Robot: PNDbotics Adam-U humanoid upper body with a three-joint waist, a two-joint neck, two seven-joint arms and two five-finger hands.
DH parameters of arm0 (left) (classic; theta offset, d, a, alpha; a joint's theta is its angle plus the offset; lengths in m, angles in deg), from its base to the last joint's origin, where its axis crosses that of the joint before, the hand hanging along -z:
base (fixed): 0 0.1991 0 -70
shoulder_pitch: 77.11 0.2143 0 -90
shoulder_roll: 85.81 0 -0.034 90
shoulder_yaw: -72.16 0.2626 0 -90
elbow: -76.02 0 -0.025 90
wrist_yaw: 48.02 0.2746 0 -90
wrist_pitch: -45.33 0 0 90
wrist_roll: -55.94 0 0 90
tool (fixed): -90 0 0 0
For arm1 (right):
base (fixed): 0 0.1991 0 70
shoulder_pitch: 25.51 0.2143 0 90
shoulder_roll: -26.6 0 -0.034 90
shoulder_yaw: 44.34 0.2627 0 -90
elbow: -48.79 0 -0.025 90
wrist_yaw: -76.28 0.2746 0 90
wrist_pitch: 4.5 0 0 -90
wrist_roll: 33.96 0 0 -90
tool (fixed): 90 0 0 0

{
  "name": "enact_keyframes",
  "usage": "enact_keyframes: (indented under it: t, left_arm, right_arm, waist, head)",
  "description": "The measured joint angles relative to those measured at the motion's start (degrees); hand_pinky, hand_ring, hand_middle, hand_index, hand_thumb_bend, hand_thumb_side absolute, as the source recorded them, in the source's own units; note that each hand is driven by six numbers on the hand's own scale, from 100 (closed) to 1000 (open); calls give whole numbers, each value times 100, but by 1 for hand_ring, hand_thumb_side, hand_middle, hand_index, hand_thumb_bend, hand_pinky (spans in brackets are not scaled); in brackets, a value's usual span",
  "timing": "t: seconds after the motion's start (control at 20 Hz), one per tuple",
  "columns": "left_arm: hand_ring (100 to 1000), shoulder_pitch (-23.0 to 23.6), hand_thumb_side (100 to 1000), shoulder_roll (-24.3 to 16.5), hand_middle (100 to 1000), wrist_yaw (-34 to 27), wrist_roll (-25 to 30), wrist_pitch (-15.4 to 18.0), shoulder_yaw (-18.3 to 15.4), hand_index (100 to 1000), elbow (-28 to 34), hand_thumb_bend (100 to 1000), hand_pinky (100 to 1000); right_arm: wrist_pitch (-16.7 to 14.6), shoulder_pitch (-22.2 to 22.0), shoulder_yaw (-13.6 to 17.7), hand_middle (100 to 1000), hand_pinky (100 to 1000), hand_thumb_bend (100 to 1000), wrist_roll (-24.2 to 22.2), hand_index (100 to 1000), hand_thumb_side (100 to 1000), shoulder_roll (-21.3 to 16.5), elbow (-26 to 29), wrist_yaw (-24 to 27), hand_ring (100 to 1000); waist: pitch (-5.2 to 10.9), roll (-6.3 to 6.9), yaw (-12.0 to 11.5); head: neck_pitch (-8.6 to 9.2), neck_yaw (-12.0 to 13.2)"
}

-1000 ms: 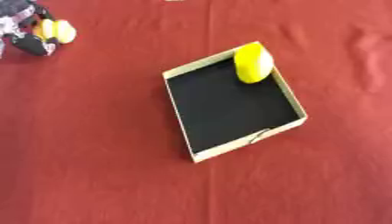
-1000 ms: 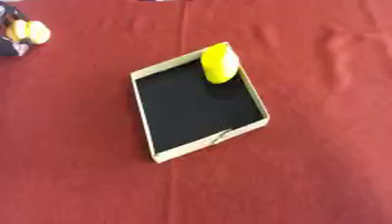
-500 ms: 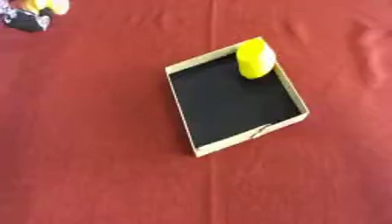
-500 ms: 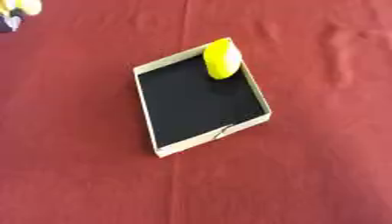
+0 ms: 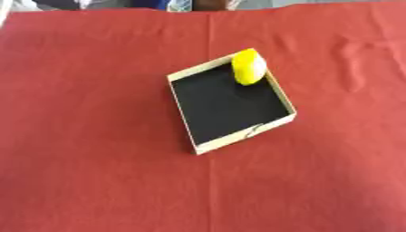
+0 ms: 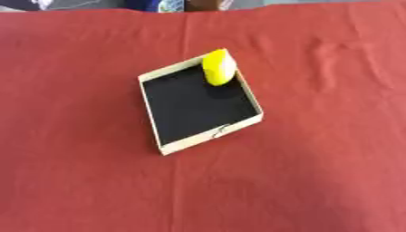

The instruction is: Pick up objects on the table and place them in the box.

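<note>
A shallow box (image 5: 193,134) with pale cardboard walls and a black floor lies askew in the middle of the red tablecloth. A yellow rounded object (image 5: 248,67) with a paler side leans in the box's far right corner, against the rim. Neither of my hands shows in either eye view.
The red cloth (image 5: 95,172) covers the whole table, with a few wrinkles (image 5: 353,50) at the right. Beyond the far edge some dark and blue shapes (image 6: 151,4) show at the top.
The black hand holding a small yellow thing at the upper left has left the view. The picture has shifted down, so the camera has tilted; box and yellow object kept their places.
</note>
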State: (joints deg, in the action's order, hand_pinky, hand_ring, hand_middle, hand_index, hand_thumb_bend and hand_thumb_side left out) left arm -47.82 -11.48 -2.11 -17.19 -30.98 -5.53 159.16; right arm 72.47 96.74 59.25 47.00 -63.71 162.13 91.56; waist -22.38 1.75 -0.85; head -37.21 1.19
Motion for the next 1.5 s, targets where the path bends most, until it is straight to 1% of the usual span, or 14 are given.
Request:
enact_keyframes:
  t: [0.1,0.2,0.35,0.5,0.6,0.75,0.95,1.2,1.25,1.3,1.35,1.4,1.45,1.5]
  left_arm:
    - [599,145,100,277,536,-78,157,-9,186,658,476,113,677]
    - [590,322,100,618,526,-69,292,-54,308,653,835,100,672]
    - [583,594,100,1163,519,50,404,-172,369,648,1176,100,667]
    - [583,879,100,1599,519,327,443,-272,399,649,1310,100,667]
    - [579,1042,100,1812,516,522,447,-292,441,647,1276,100,667]
    - [578,1187,100,2056,518,703,444,-288,511,654,1056,100,666]
    - [577,1329,100,2337,517,831,393,-297,567,658,610,100,667]
    - [598,1438,100,2641,539,1100,120,-394,580,687,-27,100,682]
    - [612,1449,100,2688,555,1161,34,-403,580,706,-152,100,692]
    - [663,1468,100,2725,608,1219,-59,-404,579,756,-268,100,728]
    - [733,1488,100,2752,685,1270,-140,-397,579,825,-358,119,779]
    - [800,1491,100,2774,757,1316,-210,-379,579,881,-428,183,840]
    - [840,1491,131,2782,790,1361,-269,-352,579,905,-472,235,879]
    - [890,1491,227,2789,830,1408,-322,-323,579,935,-483,336,927]
  right_arm:
    - [-17,5,-20,779,901,100,36,870,663,6,0,0,959]
    - [-33,25,-25,779,900,100,79,869,663,9,0,0,958]
    - [-54,31,-24,779,900,100,142,869,663,15,0,-2,957]
    - [-72,30,-22,779,900,100,189,869,665,25,0,-6,958]
    - [-70,25,-22,779,901,100,209,869,666,33,0,-8,958]
    - [-68,19,-21,779,901,100,217,869,668,42,0,-9,959]
    - [-61,3,-21,779,901,100,211,869,668,63,0,-9,961]
    - [-47,-2,-21,779,901,100,197,869,670,104,0,-8,961]
    - [-45,-2,-21,778,901,100,195,868,670,109,0,-8,961]
    - [-43,-2,-21,778,901,100,193,868,670,117,0,-8,962]
    - [-41,-2,-21,778,900,100,191,868,670,125,0,-8,962]
    - [-40,-2,-21,778,900,100,190,868,670,132,0,-8,962]
    - [-37,-3,-20,778,900,100,187,868,670,140,0,-8,962]
    - [-34,-3,-20,778,900,100,184,868,670,141,0,-8,962]
  waist:
    - [80,-45,-56]
    - [118,-69,-107]
    - [140,-85,-143]
    - [164,-84,-197]
    - [165,-83,-219]
    - [165,-76,-241]
    - [165,-49,-213]
    - [164,-40,-130]
    - [164,-36,-124]
    - [163,-31,-124]
    - [161,-27,-124]
    - [159,-26,-124]
    - [158,-23,-126]
    - [158,-18,-131]
  head:
    - [-78,-73]
    - [-150,-141]
    - [-206,-255]
    - [-209,-335]
    - [-209,-344]
    - [-209,-349]
    - [-205,-347]
    - [-199,-320]
    - [-199,-313]
    - [-199,-312]
    - [-199,-312]
    - [-199,-312]
    - [-200,-313]
    - [-200,-314]
